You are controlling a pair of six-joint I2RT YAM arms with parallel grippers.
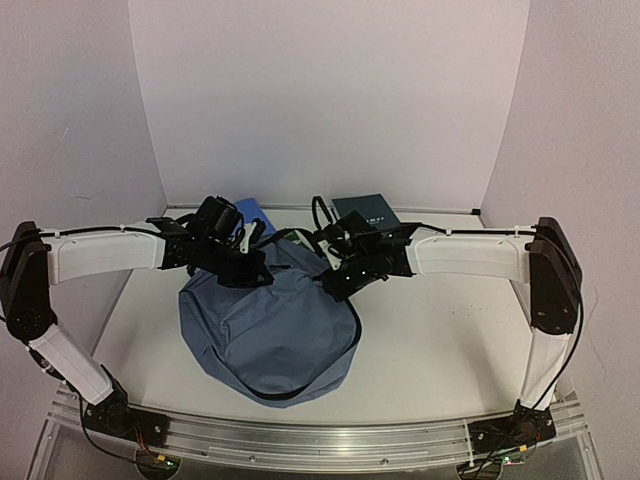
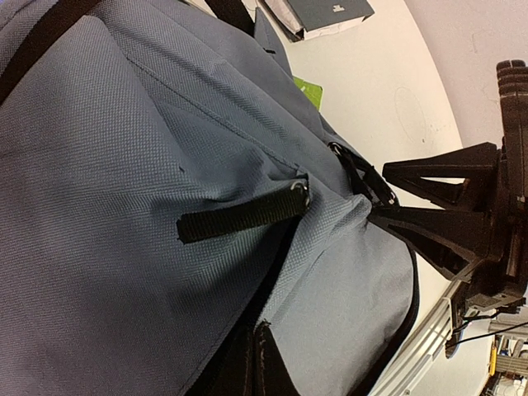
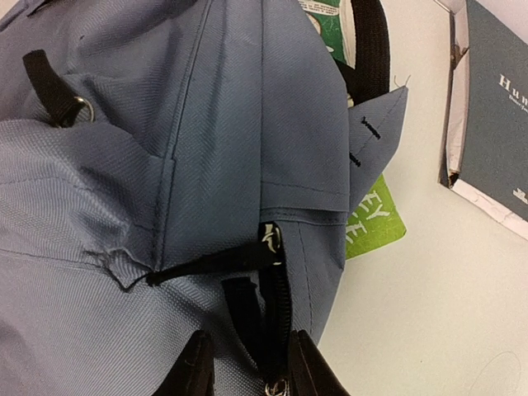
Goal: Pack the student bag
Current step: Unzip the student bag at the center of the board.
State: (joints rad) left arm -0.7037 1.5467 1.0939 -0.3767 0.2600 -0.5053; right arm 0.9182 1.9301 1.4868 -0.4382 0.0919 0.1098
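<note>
White tabletop (image 1: 440,340), boxed in by plain pale walls (image 1: 330,90) on three sides.

1. student bag (image 1: 270,335). Soft slate-blue fabric with black trim. It lies slumped at the centre of the table, rounded end toward 6 o'clock, upper end toward 12. A black zipper (image 3: 276,318) runs along one seam. A black webbing tab (image 2: 235,219) with a metal ring lies flat on the panel, and a black strap (image 3: 371,49) shows at the 12 o'clock end.

2. left gripper (image 2: 254,351). At the bag's 11 o'clock edge, down on the cloth, fingers fully together. Whether any fabric is caught between them cannot be told.

3. right gripper (image 3: 250,355). At the bag's 1 o'clock edge. The fingers stand a narrow gap apart, one on each side of the zipper. Whether they pinch it cannot be told.

4. green printed item (image 3: 375,219). Flat, with pale lettering, sticking out from under the bag's flap toward 1 o'clock and touching the fabric. Its kind cannot be told.

5. dark grey book (image 1: 368,212). Flat on the table at 1 o'clock from the bag, beyond the right gripper and apart from the fabric. White lettering on the cover.

6. blue flat object (image 1: 255,213). On the table at 11 o'clock from the bag, partly hidden by the left arm.

7. aluminium rail (image 1: 300,440). Along the 6 o'clock edge of the table, carrying both arm bases.
</note>
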